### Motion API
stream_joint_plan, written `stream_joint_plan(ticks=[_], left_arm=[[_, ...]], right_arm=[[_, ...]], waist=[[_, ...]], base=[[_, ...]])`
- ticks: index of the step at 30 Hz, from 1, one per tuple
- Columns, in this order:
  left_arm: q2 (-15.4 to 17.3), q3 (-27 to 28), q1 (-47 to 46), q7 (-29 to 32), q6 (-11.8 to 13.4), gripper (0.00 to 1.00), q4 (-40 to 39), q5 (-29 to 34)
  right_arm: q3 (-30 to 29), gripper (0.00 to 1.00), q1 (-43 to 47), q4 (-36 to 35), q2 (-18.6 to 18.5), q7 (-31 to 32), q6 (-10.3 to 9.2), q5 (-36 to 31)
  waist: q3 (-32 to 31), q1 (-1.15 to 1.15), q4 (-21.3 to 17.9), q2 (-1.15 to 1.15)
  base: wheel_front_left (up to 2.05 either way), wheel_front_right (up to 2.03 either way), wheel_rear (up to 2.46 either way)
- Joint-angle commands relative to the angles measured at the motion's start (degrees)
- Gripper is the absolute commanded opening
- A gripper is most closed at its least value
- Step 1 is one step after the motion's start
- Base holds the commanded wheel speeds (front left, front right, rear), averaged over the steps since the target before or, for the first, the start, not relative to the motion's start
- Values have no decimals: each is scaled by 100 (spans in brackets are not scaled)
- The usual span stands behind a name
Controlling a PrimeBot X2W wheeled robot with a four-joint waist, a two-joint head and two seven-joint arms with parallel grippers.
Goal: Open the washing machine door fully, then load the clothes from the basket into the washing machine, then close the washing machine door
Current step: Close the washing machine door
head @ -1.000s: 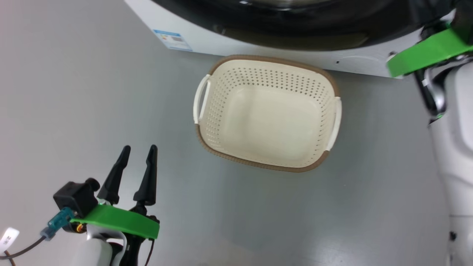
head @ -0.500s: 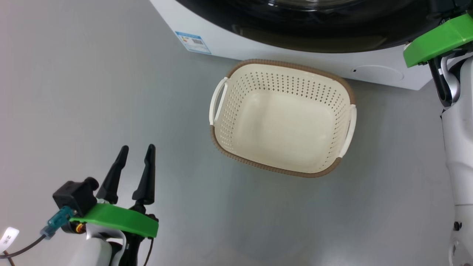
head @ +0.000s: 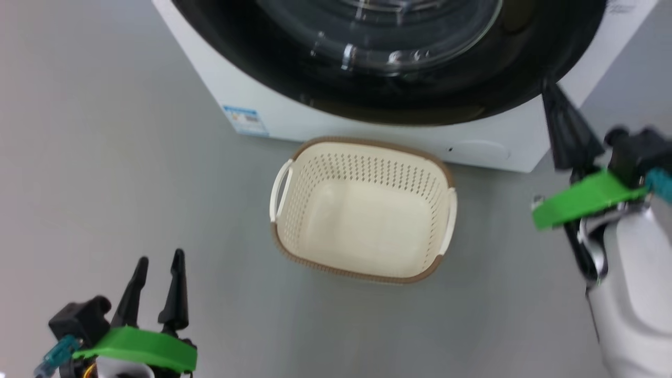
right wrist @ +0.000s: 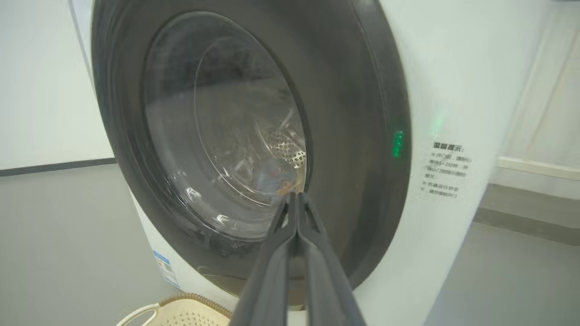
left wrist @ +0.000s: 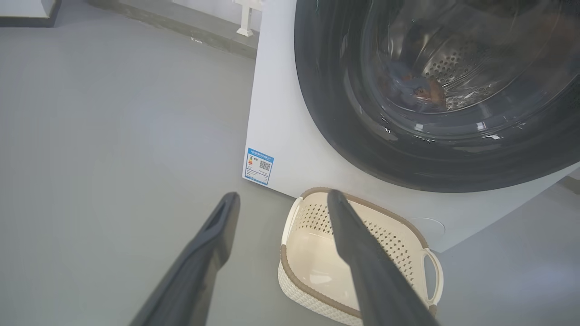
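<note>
The washing machine (head: 294, 123) stands at the top of the head view, white, with its door (head: 262, 68) lying flush against the front. Through the glass in the left wrist view, the clothes (left wrist: 417, 88) lie in the drum as a blue and orange bundle; they also show in the right wrist view (right wrist: 274, 179). The basket (head: 367, 143) sits on the floor right before the machine, with nothing in it. My left gripper (head: 160, 258) is open at the lower left, well apart from the basket. My right gripper (head: 548, 92) is shut and empty, its tips by the door's lower right rim (right wrist: 353, 136).
Grey floor (head: 105, 157) runs open to the left of the machine and around the basket. A small blue label (left wrist: 259, 165) marks the machine's lower left corner. A green light (right wrist: 398, 143) glows on the door's rim. A wall base (left wrist: 181, 31) runs behind.
The head camera has moved, so more of the door shows and the basket sits lower in view. My right arm has come lower and its shut fingers now show.
</note>
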Motion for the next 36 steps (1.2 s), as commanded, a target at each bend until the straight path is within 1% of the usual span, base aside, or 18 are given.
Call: stream_joint_plan(ticks=[1,2,3,8,14,22,27,36], left_arm=[[130,309,116,-36,-9,100,-51,95],[130,309,116,-36,-9,100,-51,95],[116,356,185,-36,-9,100,-28,115],[53,578,538,-36,-9,100,21,250],[-47,775,930,-36,-9,100,29,440],[-132,957,1158,-36,-7,100,-24,695],[-151,1061,1217,-36,-7,100,-78,923],[-219,1059,1316,-36,-8,100,-84,1130]], right_arm=[[103,100,373,-274,130,-12,-33,115],[103,100,373,-274,130,-12,-33,115],[123,100,572,-335,147,-12,-33,160],[172,100,1430,-635,234,-12,-33,313],[223,100,2215,-923,264,-12,-33,425],[-18,100,2784,-1213,297,-12,-33,470],[-221,100,3140,-1283,398,-12,-33,337],[-444,100,3491,-1196,529,-12,-33,220]], waist=[[-695,0,-477,0],[-695,0,-477,0],[-808,0,-541,0],[-1321,0,-886,0],[-1802,0,-1314,0],[-1960,0,-1763,0],[-2025,0,-1925,0],[-2125,0,-1922,0]], base=[[0,0,0],[0,0,0],[0,0,0],[0,0,0],[0,0,0],[0,0,0],[0,0,0],[0,0,0]])
